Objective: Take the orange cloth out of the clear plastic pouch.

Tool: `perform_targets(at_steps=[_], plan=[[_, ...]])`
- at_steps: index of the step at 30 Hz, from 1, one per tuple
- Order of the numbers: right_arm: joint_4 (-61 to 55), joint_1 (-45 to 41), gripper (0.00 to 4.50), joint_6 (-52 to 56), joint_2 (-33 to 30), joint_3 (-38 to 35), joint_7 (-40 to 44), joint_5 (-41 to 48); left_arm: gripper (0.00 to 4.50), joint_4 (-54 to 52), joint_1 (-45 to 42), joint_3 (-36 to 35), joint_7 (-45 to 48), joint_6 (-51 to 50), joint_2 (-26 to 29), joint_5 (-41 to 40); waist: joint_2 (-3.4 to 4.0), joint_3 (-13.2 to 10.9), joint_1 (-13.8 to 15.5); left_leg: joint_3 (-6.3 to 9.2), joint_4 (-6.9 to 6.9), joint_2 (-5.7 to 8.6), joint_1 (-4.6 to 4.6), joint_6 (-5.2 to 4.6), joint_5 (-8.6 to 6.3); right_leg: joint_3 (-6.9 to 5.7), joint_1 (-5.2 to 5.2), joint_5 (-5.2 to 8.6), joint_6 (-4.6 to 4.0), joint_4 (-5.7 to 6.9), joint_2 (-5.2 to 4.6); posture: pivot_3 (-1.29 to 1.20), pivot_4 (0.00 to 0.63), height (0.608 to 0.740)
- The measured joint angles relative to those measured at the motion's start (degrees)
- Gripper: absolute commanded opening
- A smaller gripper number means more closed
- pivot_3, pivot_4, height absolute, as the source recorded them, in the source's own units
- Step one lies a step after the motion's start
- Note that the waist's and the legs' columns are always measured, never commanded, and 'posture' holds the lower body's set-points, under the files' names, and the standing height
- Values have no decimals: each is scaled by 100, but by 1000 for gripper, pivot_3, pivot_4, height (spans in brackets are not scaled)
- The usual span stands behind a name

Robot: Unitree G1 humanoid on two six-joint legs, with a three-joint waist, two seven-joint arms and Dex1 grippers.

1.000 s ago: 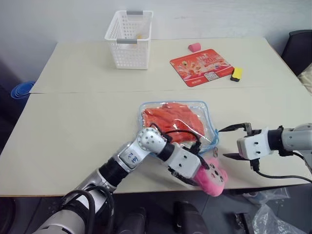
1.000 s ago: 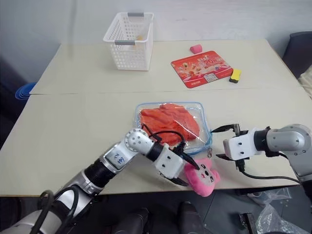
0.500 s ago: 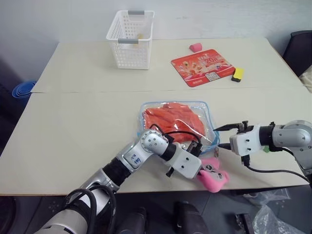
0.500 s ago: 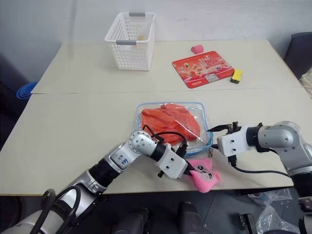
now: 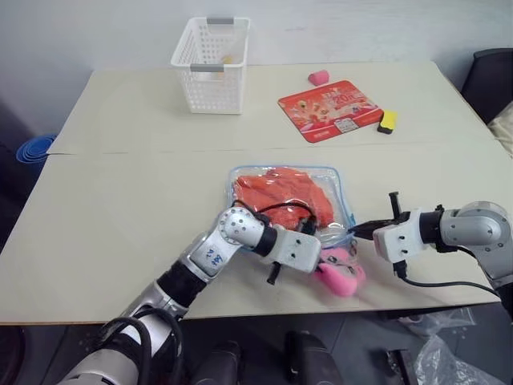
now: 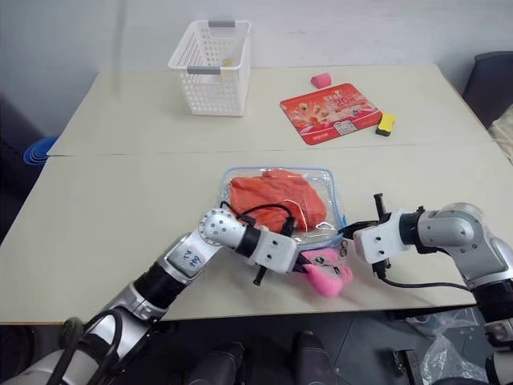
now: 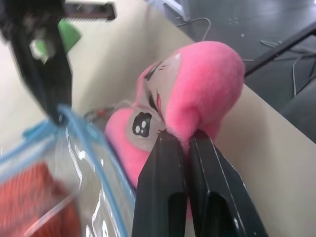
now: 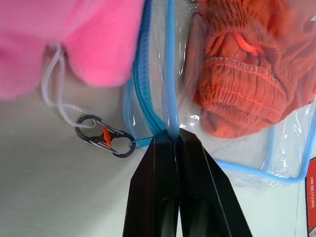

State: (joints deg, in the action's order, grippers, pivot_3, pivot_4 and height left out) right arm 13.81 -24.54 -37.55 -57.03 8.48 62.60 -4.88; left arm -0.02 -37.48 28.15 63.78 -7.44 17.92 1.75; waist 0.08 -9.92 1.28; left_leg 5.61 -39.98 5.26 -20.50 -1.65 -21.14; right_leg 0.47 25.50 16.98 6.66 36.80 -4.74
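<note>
The pouch lies near the front table edge, the cloth inside. The right claw is pinched shut on its blue rim; the left claw is clamped on the pink charm. The cloth lies at ten o'clock from the right claw.

Two head cameras sit side by side, looking forward and down over the whole bench from some way off; both take in the same scene. Each wrist camera looks along its own pincer from very close. Both wrist views share the clear plastic pouch edge and the pink plush charm.
</note>
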Motion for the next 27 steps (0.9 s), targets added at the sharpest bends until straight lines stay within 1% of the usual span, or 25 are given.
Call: perform_targets(at_steps=[2,6,9,12,17,21,24,27], plan=[[56,-12,35,-137,-12,0,-55,-33,0,-434,232,-354,8,-558,343,-284,1,0,-10,0,1,-1,0,0,0,2,1,0,0,1,0,0,150,740],[246,-30,35,-403,-145,-24,-124,-51,0,-1226,860,-1364,10,-1574,1366,-825,2,1,-12,1,3,-2,2,4,-2,5,1,1,-2,-1,0,0,150,740],[307,-41,35,-631,-169,-25,-197,-57,0,-1716,1154,-1788,-36,-2102,1740,-1139,2,1,25,9,2,3,1,3,-3,6,-7,1,-2,-9,-5,0,150,740],[450,-44,35,-857,-181,-25,-268,-59,0,-1992,1437,-2247,-141,-2540,2108,-1449,2,1,13,10,6,1,1,3,-4,6,-6,1,-3,-12,-4,0,150,740],[620,9,35,-1237,-381,-25,-357,-92,0,-1819,1581,-3125,-315,-3049,2607,-1884,2,1,-7,9,7,-5,1,7,-6,3,-4,2,-5,-12,2,0,150,740],[692,205,35,-1490,-592,-25,-397,-48,0,-1183,1785,-4051,-245,-3425,3201,-2289,4,0,-22,9,13,-5,3,9,-7,2,-1,4,-8,-11,4,0,150,740],[702,297,35,-1640,-659,-30,-467,-25,0,-1056,2219,-4421,106,-3587,3568,-2697,4,0,-62,9,18,-5,3,9,-7,2,-1,4,-9,-15,2,0,150,740],[708,350,35,-1731,-686,-31,-541,-5,0,-1047,2742,-4513,335,-3383,3778,-2751,5,0,-112,9,23,-9,5,10,-8,5,-2,6,-12,-17,3,0,150,740]])
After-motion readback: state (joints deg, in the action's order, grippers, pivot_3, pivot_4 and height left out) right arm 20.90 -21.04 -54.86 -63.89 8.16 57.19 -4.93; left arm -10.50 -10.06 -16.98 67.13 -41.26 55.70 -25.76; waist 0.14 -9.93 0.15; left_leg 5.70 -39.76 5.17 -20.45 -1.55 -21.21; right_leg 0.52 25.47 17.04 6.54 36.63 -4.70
